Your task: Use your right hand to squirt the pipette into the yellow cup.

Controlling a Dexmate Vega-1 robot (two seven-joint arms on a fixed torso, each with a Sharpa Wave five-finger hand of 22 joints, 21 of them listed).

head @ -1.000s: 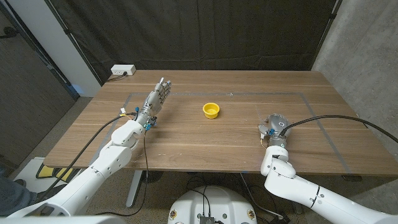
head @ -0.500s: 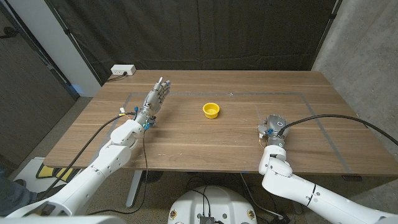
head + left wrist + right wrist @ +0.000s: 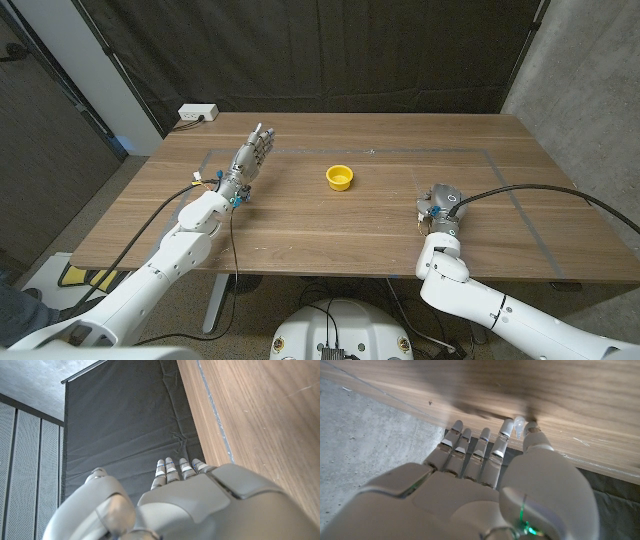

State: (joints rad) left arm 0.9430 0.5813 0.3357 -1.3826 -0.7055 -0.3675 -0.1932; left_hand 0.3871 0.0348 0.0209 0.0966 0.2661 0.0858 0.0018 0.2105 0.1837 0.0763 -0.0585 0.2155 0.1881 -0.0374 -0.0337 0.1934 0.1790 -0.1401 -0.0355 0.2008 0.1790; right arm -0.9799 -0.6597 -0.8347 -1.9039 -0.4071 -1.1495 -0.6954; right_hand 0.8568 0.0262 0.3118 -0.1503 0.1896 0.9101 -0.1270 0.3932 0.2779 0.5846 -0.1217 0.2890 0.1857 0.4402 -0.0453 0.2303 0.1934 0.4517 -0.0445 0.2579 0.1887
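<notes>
The small yellow cup (image 3: 340, 177) stands upright on the wooden table (image 3: 330, 225), near its middle. My right hand (image 3: 439, 201) is down on the table to the right of the cup and well apart from it, fingers roughly level along the wood. In the right wrist view its fingertips (image 3: 456, 426) touch the table, and a small clear pipette (image 3: 519, 425) shows between the thumb and the nearest finger, which are still closing on it. Most of the pipette is hidden by the hand. My left hand (image 3: 250, 160) stands at the left of the table with its fingers stretched out, holding nothing.
A white power box (image 3: 198, 113) sits at the table's back left corner. Thin tape lines (image 3: 430, 152) mark a rectangle on the wood. A black cable (image 3: 540, 188) runs from my right wrist off the right edge. A dark curtain hangs behind the table.
</notes>
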